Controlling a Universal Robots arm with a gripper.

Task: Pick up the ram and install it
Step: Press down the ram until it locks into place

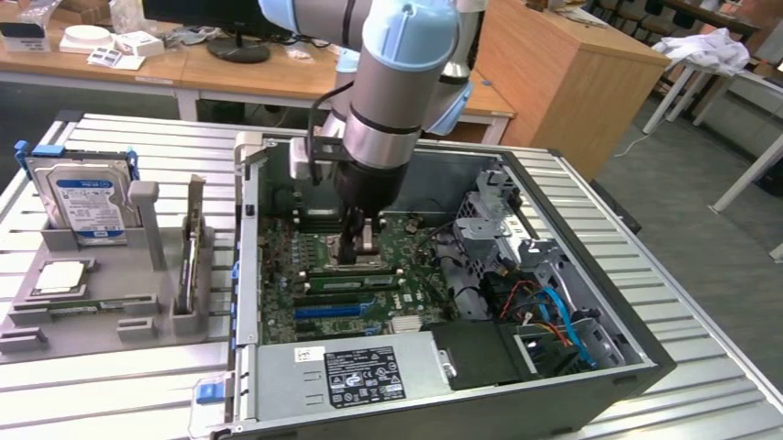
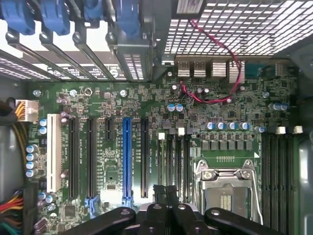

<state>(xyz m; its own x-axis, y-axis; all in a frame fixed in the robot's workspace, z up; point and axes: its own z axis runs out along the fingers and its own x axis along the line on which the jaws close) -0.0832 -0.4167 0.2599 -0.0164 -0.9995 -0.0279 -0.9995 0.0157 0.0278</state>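
Observation:
The ram looks like a thin green stick lying in the grey fixture at the exterior view's left, just below a square silver chip. My gripper is far from it, lowered inside the open computer case over the green motherboard. In the wrist view the black fingers are pressed together with nothing between them. They hover at the end of a bank of black memory slots with white end clips, next to the processor socket. One of those slots already holds a green memory stick.
A hard drive and a long card stand upright in the fixture. Inside the case are a power supply, a drive cage, loose cables, a blue expansion slot and a second slot bank.

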